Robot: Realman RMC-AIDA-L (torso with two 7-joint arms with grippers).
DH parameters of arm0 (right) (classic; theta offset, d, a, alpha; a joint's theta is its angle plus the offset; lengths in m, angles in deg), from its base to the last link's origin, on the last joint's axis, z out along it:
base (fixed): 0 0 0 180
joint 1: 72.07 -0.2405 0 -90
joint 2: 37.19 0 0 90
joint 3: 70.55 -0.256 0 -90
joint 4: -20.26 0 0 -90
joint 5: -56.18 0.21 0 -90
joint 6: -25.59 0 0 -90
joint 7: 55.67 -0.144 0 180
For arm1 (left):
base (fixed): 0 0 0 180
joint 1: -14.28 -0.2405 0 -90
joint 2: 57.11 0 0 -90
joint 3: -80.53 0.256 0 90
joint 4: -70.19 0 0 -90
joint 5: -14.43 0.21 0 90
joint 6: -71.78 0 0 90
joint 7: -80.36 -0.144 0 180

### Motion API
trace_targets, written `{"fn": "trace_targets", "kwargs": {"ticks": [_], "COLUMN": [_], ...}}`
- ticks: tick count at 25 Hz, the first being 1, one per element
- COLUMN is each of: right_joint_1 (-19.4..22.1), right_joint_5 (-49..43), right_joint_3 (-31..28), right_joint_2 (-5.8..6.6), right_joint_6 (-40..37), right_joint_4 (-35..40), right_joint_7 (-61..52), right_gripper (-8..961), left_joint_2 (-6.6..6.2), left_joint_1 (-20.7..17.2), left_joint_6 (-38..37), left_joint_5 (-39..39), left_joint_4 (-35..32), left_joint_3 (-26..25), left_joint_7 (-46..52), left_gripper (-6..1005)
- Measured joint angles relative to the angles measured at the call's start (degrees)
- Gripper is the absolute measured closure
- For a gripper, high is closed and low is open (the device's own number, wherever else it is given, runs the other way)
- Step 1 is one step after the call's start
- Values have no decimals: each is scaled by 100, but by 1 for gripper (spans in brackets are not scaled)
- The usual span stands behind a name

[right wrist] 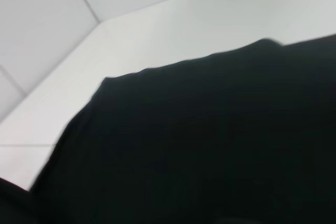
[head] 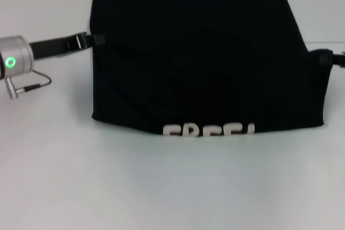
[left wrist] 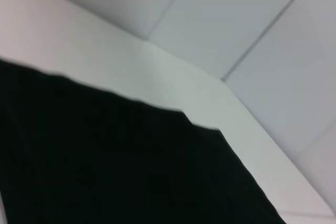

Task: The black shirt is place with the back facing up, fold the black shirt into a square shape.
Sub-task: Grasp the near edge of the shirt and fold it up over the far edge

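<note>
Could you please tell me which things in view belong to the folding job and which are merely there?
In the job:
shirt
left gripper, at the shirt's left edge
right gripper, at its right edge

Merely there:
table

The black shirt [head: 199,57] is a wide dark block spread across the far half of the white table, with pale block lettering upright along its near edge.

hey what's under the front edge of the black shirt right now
Pale block lettering on the black shirt runs over its near edge, only its upper part visible. The rest is covered, as is the white table beneath. Both grippers sit at its side edges.
</note>
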Motion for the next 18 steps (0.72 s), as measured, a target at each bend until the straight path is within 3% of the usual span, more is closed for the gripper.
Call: {"fn": "trace_targets", "kwargs": {"ticks": [5,13,18], "right_joint_1": [-439,-758,-718], "right_joint_5": [0,5,31], "right_joint_3": [252,468,489], "right_joint_2": [-8,-31,-187], "right_joint_6": [1043,1768,2315], "right_joint_4": [-282,-494,-773], "right_joint_7": [-37,-55,48], "right_gripper": [888,887,887], "left_joint_2": [-8,-23,125], "left_joint_1": [350,669,642], "left_joint_6": [749,1502,1929], "left_joint_5": [-80,-115,-198], "left_joint_4": [154,489,706], "left_joint_3": [44,50,50], "left_joint_7": [-172,-556,-886], "left_gripper": [910,907,904]}}
